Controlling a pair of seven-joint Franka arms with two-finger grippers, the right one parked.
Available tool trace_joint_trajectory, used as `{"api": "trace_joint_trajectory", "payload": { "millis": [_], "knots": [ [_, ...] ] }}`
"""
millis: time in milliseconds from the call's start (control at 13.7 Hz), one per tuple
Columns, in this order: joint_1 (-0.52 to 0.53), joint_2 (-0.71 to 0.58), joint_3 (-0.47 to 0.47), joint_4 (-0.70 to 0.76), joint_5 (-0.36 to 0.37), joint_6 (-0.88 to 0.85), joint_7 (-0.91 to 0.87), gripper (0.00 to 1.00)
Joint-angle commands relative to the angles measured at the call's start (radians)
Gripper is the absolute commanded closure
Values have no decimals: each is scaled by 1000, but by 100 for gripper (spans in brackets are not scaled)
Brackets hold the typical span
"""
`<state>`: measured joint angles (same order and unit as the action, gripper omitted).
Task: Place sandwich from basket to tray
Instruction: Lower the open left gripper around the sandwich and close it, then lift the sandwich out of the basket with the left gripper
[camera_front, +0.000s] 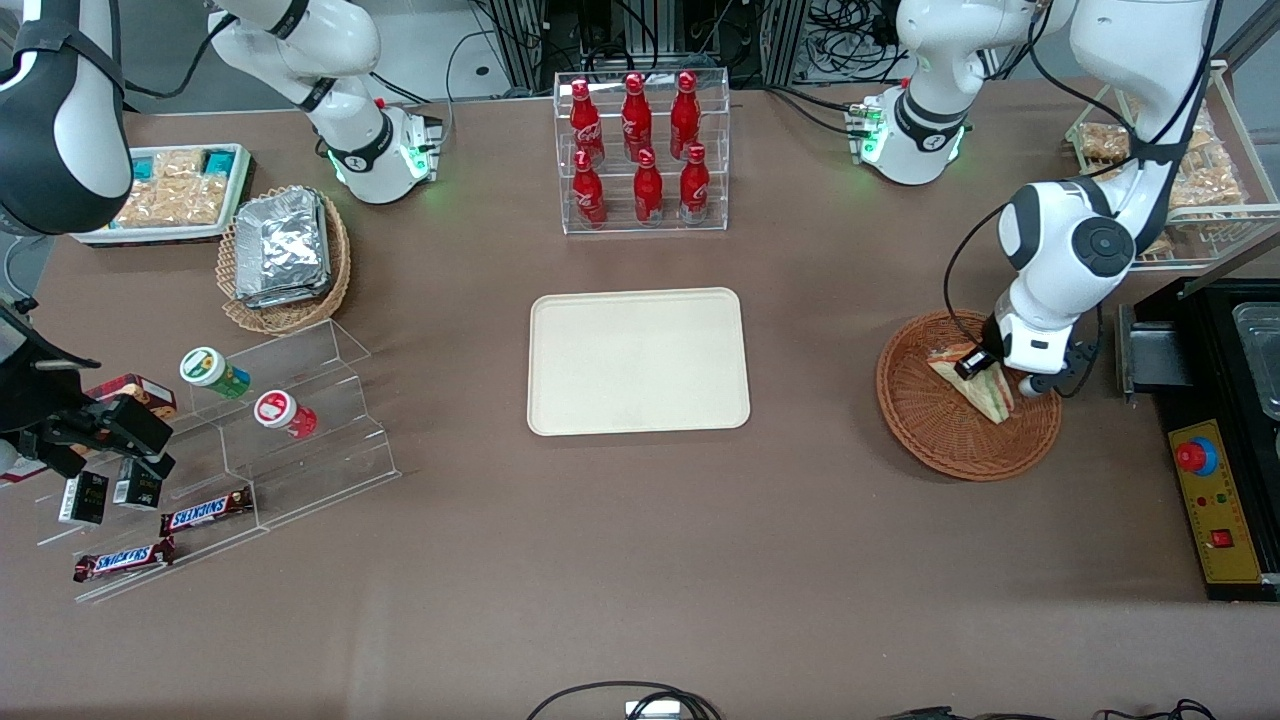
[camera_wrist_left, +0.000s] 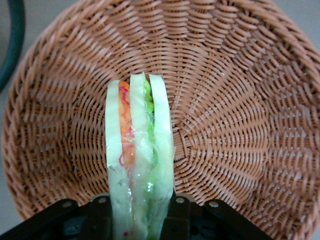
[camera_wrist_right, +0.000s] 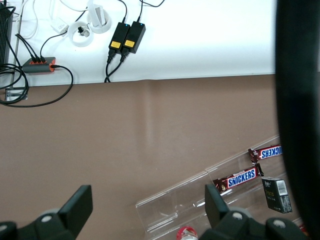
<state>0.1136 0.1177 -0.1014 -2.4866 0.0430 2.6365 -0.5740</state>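
End effector (camera_wrist_left: 141, 220) clamps the unlabelled sandwich (camera_wrist_left: 140, 155) inside the basket (camera_wrist_left: 240, 125); tray (camera_front: 638, 361) sits well apart.

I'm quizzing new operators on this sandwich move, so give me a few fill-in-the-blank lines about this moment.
1. The gripper is shut on the ____.
2. The sandwich is over the woven ____, not yet at its goal.
3. The cream tray holds ____ items.
4. The clear rack farther from the front camera than the tray holds six red ____.

Missing words: sandwich; basket; no; bottles
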Motion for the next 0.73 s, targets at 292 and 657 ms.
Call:
{"api": "trace_joint_trajectory", "payload": {
  "millis": [292,657],
  "knots": [
    [-15,-70,-67,332,32,-450,20,100],
    [-15,-29,-188,573,28,-642,51,100]
  ]
}}
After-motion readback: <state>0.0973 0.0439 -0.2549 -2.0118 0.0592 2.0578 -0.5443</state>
